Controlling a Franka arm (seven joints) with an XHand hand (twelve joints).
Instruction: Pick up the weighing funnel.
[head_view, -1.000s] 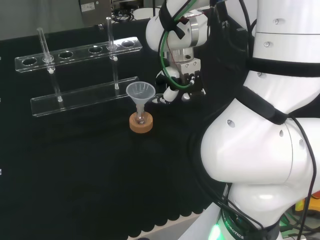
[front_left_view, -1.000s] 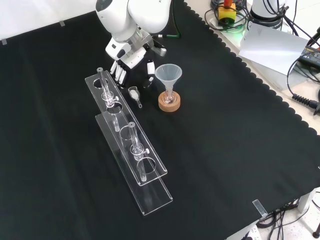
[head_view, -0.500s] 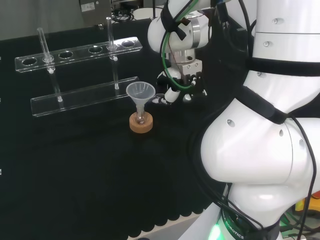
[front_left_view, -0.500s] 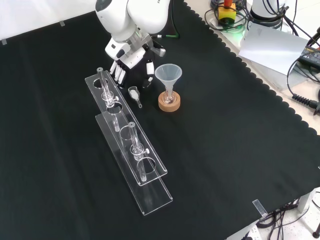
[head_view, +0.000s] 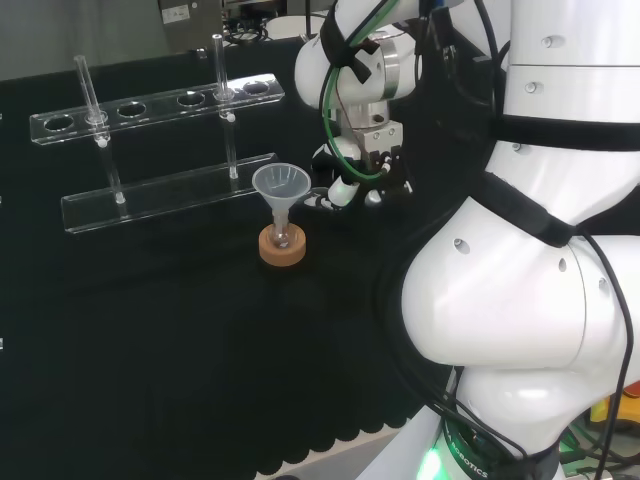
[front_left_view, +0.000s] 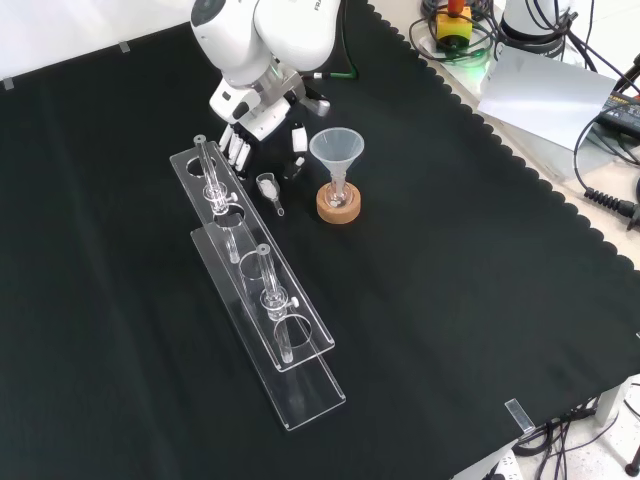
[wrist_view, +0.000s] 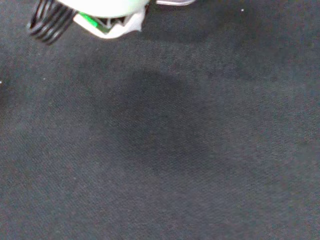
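Note:
The weighing funnel (front_left_view: 268, 187), a small clear scoop with a short stem, lies on the black cloth between the clear rack and the big funnel. In the front view my hand (front_left_view: 258, 108) hangs just beyond it, fingers (front_left_view: 238, 152) pointing down on one side and the thumb (front_left_view: 298, 148) on the other, apart from the piece. The fingers look relaxed and hold nothing. In the head view the hand (head_view: 347, 185) sits low over the cloth to the right of the big funnel. A blurred white part of the hand (wrist_view: 105, 12) hangs over bare cloth in the wrist view.
The big funnel (front_left_view: 337, 150) stands in a small flask on a cork ring (front_left_view: 338, 206), close beside the thumb. A long clear tube rack (front_left_view: 262, 290) with two upright tubes runs along the other side of the weighing funnel. The arm's white links (head_view: 520, 250) stand at the head view's right.
The hand has shifted slightly near the weighing funnel, the thumb changing its pose a little. The weighing funnel, big funnel and rack have not moved.

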